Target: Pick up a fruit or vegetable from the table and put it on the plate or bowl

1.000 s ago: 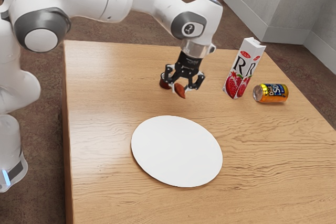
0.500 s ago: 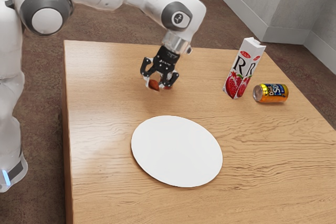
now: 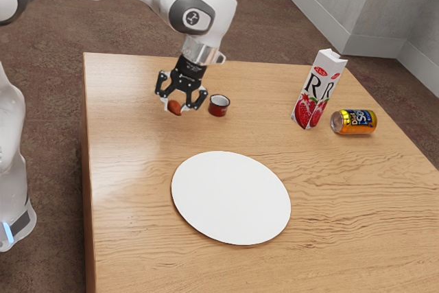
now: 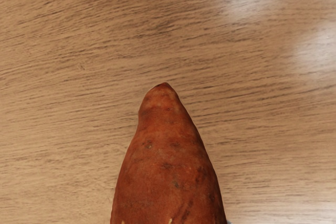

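One sweet potato point(image 3: 175, 108) is clamped between the two fingers of my end effector point(image 3: 179, 101), its tapered tip pointing down over the bare wood of the table point(image 3: 123, 169). Just beside it, toward the exterior view's right, stands a small red cup point(image 3: 219, 105). The white plate point(image 3: 230, 197) lies nearer the camera, apart from the sweet potato. Well off to that right are a juice carton point(image 3: 318, 89) and a tipped orange soda can point(image 3: 353, 121).
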`<state>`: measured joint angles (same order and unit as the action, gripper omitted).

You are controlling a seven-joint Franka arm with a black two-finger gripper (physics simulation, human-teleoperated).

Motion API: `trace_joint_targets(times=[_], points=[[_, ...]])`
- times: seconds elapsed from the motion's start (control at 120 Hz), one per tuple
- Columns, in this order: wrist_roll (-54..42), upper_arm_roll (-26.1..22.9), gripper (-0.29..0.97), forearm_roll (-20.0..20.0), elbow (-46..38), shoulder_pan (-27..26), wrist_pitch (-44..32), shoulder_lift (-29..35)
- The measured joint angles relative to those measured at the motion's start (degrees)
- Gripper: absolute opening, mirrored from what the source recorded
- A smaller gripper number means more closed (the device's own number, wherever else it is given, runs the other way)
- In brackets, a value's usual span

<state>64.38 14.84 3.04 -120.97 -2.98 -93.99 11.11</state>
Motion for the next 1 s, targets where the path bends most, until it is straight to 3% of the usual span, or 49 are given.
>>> trace_joint_targets(times=[0.208, 0.408, 0.575, 0.742, 0.867, 1.0], points=[[-1.2, 0.8, 0.15, -2.2, -4.1, 0.0, -11.8, 1.4], [-1.9, 1.0, 0.15, -2.1, -1.6, 0.1, -5.4, 2.1], [-2.7, 2.2, 0.15, 1.1, -2.3, -0.1, 3.7, 2.7], [-3.3, -0.6, 0.15, 1.5, -4.8, 0.1, 1.5, 9.2], [-3.7, -7.3, 0.15, 1.5, -11.1, 6.8, -1.2, 16.5], [-3.9, -8.9, 0.15, 0.8, -14.0, 8.4, -4.4, 19.4]])
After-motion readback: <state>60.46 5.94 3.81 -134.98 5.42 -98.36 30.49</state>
